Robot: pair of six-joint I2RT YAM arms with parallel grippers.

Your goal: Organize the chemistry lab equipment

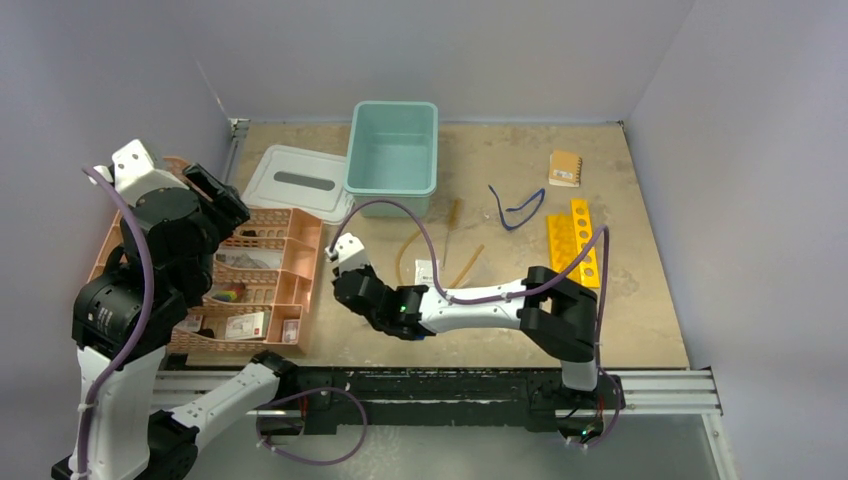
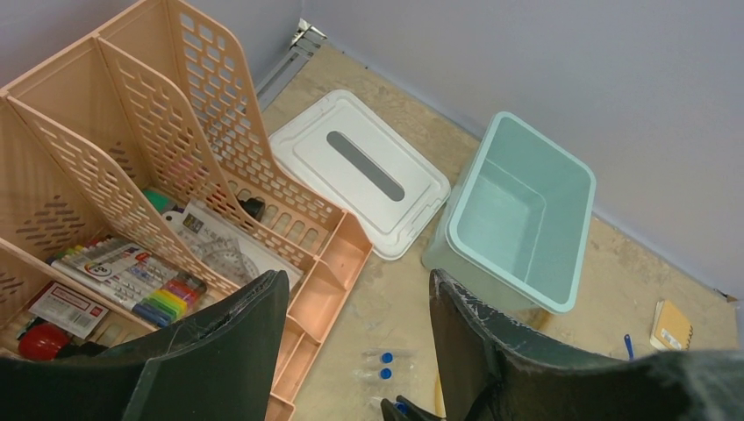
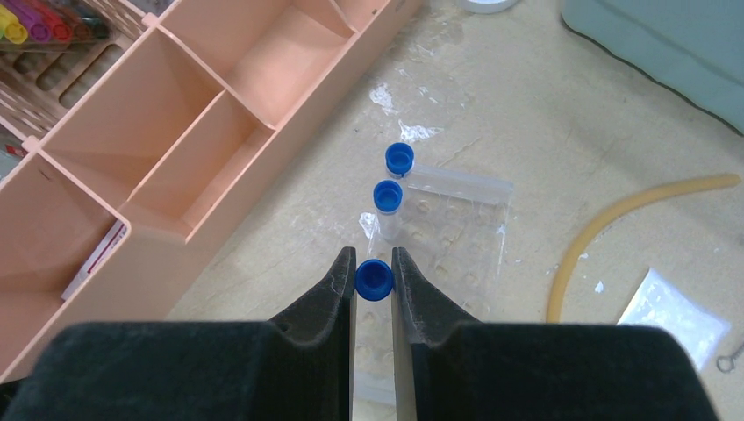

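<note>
My right gripper [image 3: 374, 263] is shut on a blue-capped tube [image 3: 374, 279], pinching its cap just above the table. Two more blue-capped tubes [image 3: 399, 159] [image 3: 388, 196] lie ahead of it in a clear plastic rack [image 3: 456, 224], right beside the peach organizer tray [image 3: 175, 132]. Amber rubber tubing [image 3: 614, 215] curves to the right, with a white packet [image 3: 674, 316] near it. Blue-framed safety glasses [image 1: 517, 210] lie further back. My left gripper [image 2: 358, 279] hangs open and empty, high above the organizer's right edge.
A teal bin [image 1: 360, 150] stands empty at the back with its white lid [image 1: 300, 180] to its left. A yellow rack [image 1: 575, 240] and a small brown notebook [image 1: 565, 168] lie at the right. The peach organizer [image 1: 300, 270] holds markers and stationery.
</note>
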